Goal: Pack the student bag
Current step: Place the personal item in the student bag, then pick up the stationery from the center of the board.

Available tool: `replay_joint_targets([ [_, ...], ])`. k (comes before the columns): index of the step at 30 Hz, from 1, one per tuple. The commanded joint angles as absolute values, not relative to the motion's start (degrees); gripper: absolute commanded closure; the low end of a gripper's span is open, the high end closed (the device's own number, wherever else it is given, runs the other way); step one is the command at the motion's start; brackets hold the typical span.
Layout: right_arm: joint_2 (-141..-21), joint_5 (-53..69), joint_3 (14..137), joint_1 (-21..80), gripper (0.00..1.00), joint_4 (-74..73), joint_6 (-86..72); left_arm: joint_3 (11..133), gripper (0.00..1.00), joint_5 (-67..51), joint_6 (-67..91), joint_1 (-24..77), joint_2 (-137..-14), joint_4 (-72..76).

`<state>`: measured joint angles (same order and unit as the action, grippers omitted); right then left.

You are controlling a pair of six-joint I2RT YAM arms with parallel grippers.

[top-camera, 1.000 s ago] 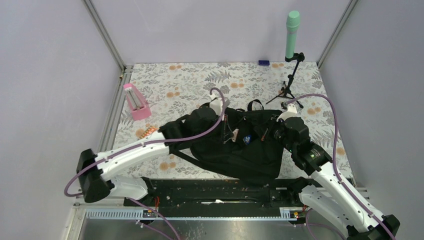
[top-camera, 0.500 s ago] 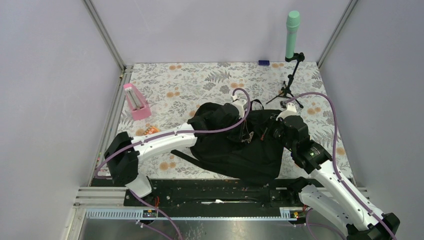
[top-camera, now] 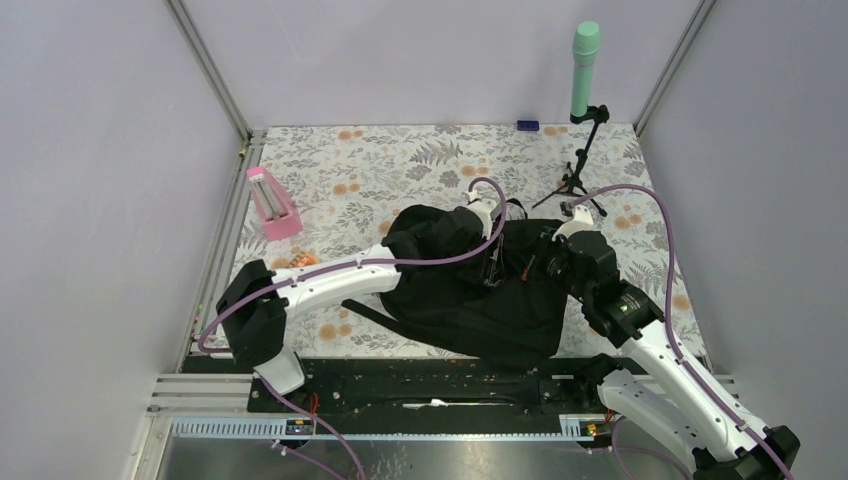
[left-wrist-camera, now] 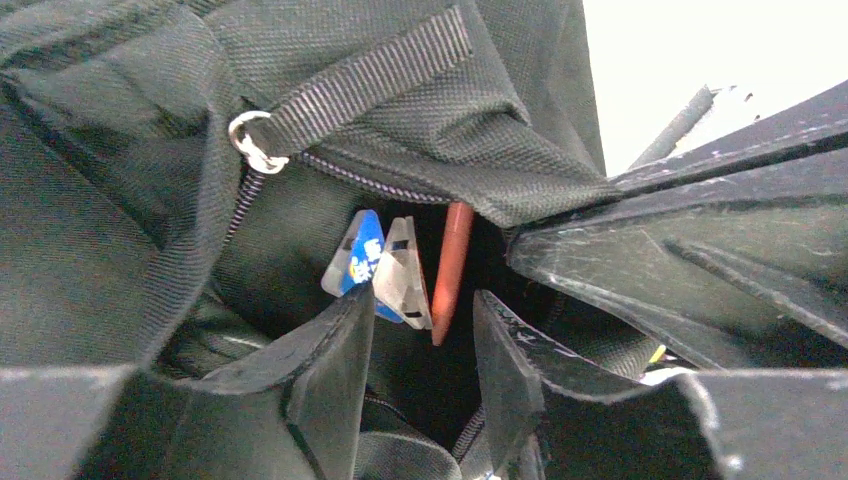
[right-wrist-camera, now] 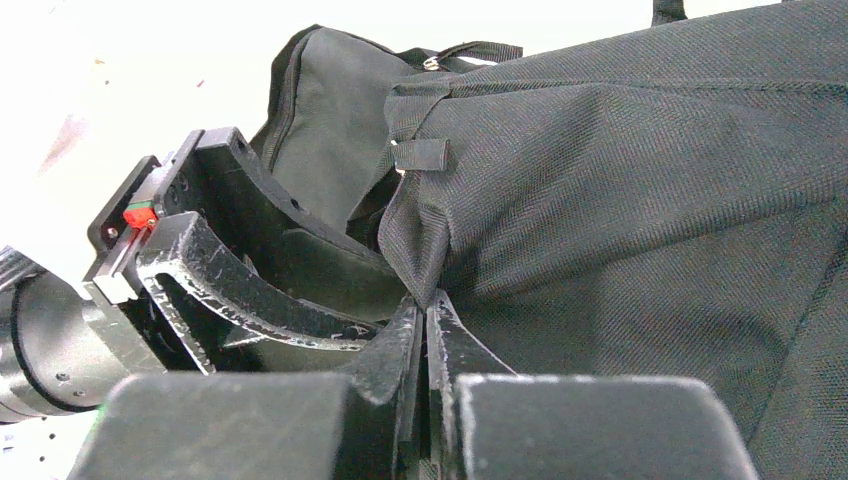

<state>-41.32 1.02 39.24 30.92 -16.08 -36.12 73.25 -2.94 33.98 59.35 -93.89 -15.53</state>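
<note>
Overhead, we see one student bag (top-camera: 470, 310) lying flat mid-table (top-camera: 380, 160) between two arms. Beyond the bag stand one tripod (top-camera: 573, 186) carrying a green cylinder (top-camera: 584, 60) and one small blue block (top-camera: 527, 125). To the bag's left sit one pink holder (top-camera: 270, 205) and a few orange bits (top-camera: 293, 264). The bag's long side runs left to right, and its carry loop (top-camera: 511, 207) points to the far wall. The left gripper (left-wrist-camera: 420, 325) hangs at the bag's mouth, fingers apart on nothing, partly hiding one red stick (left-wrist-camera: 452, 260) and a blue-and-white card (left-wrist-camera: 360, 255) inside. The right gripper (right-wrist-camera: 425, 310) pinches the bag's rim fabric tight.
</note>
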Motion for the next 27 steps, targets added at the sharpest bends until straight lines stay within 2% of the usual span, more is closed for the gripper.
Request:
replay_joint_targets([
  [1,-40.3,3.9,42.6,31.4,1.0,-10.4,-37.6,74.0,0.55,2.6,32.0,59.4,-89.2,-14.5],
  [7,-40.0,3.5,42.1,31.4,1.0,-10.4,-37.5,66.9,0.45,9.7,29.9,57.3,-79.3,-14.9],
  [12,-39.7,3.1,42.0,31.4,1.0,-10.4,-37.2,58.9,0.22,16.2,28.1,52.0,-69.4,-18.0],
  [17,-39.6,2.7,41.4,31.4,1.0,-10.2,-37.1,53.1,0.13,15.8,27.6,39.3,-62.1,-24.0],
  [21,-39.3,2.6,41.4,31.4,1.0,-10.3,-36.9,51.3,0.08,16.4,26.2,27.6,-61.0,-30.8],
  [27,-38.6,2.1,41.1,31.3,1.0,-10.2,-36.5,45.4,0.05,9.5,26.1,6.6,-58.4,-30.5],
])
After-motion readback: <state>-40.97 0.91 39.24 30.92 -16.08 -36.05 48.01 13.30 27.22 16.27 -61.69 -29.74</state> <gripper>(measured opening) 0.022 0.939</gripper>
